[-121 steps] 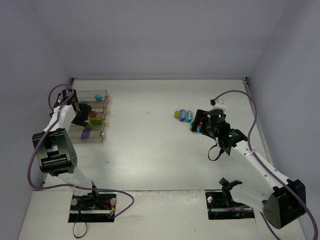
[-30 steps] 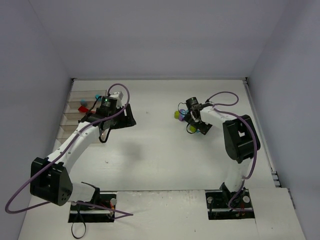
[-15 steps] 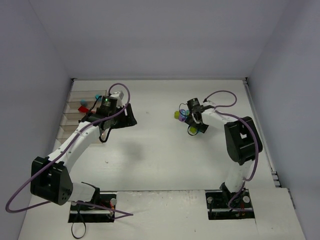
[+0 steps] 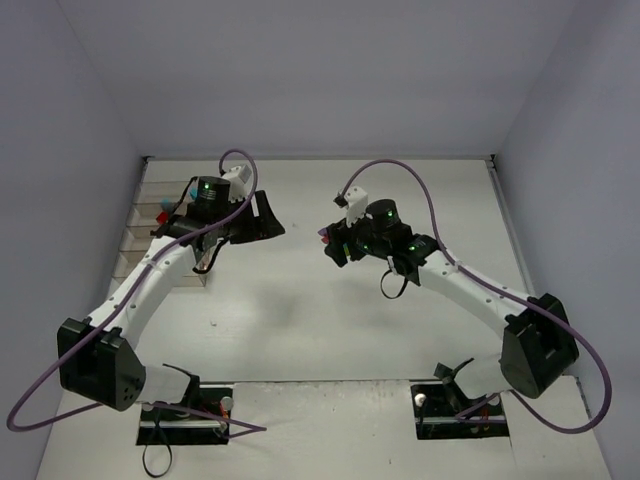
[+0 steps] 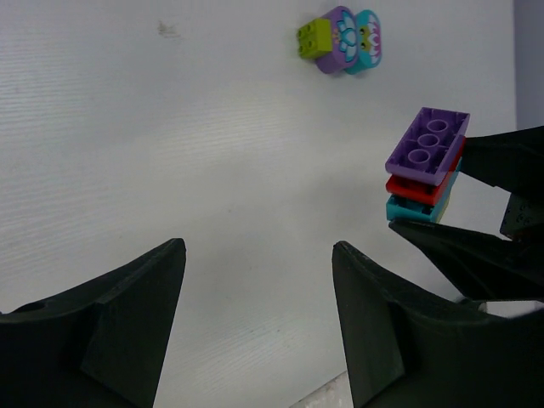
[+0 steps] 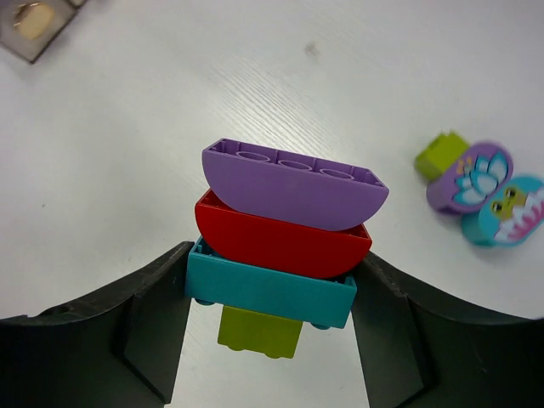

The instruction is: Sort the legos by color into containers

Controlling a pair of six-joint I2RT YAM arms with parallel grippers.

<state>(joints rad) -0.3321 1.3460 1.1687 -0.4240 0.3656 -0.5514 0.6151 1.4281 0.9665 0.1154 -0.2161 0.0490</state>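
Note:
My right gripper [image 6: 276,276] is shut on a stack of legos: purple [image 6: 293,183] on top, then red [image 6: 285,234], cyan [image 6: 270,289] and a small lime one [image 6: 259,331] underneath. The fingers press the cyan brick's ends and hold the stack above the table. In the top view this gripper [image 4: 333,250] is at mid-table. My left gripper [image 5: 257,255] is open and empty and faces the stack [image 5: 425,166]; in the top view it [image 4: 272,224] is just left of the right gripper. The clear containers [image 4: 138,248] are at the far left, partly hidden by the left arm.
Three loose pieces lie together on the table: a lime brick [image 6: 444,153], a purple lotus piece [image 6: 469,177] and a cyan frog piece [image 6: 503,211]. They also show in the left wrist view [image 5: 340,38]. Cyan and red bricks [image 4: 165,208] sit in the bins.
My right gripper has moved left from the loose pieces toward mid-table, carrying the stack. My left gripper has shifted a little right and back; four seconds ago it was at the containers.

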